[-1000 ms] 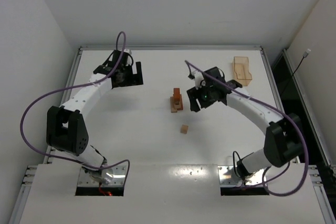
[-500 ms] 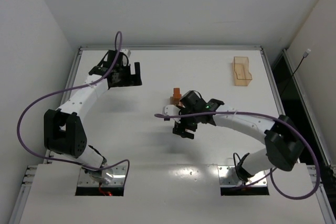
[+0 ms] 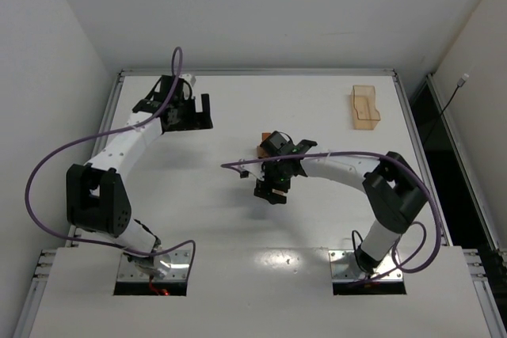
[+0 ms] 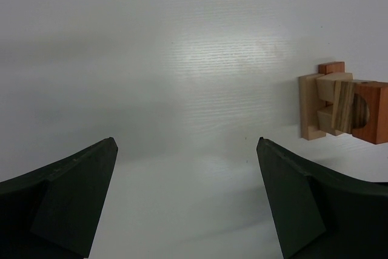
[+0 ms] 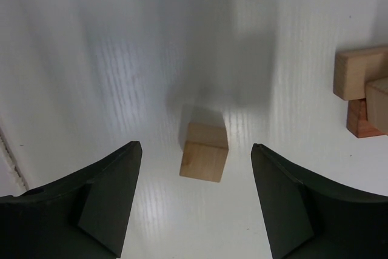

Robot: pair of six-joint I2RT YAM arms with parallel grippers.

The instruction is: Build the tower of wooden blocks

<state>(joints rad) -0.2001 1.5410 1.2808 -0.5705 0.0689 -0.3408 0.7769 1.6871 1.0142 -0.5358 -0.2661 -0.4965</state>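
Change: right arm has swung away from beside the tower [image 4: 339, 104] and now hangs over the loose cube [image 5: 205, 153].
Right gripper [image 3: 270, 192]: jaws spread, one on either side of the cube, neither touching it.
Cube: light tan, flat on the table [image 3: 198, 195], near the tower but apart from it.
Tower: narrow tan and red-brown stack, mid-table, standing.
Left gripper [image 3: 192, 116]: spread wide, empty, well apart at far left; unmoved.
Meaning: probably the next pick. Descend, close on the cube, carry it to the top.

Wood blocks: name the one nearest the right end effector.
The lone tan cube, lying apart just ahead of the open right end effector; the others are stacked in the tower.
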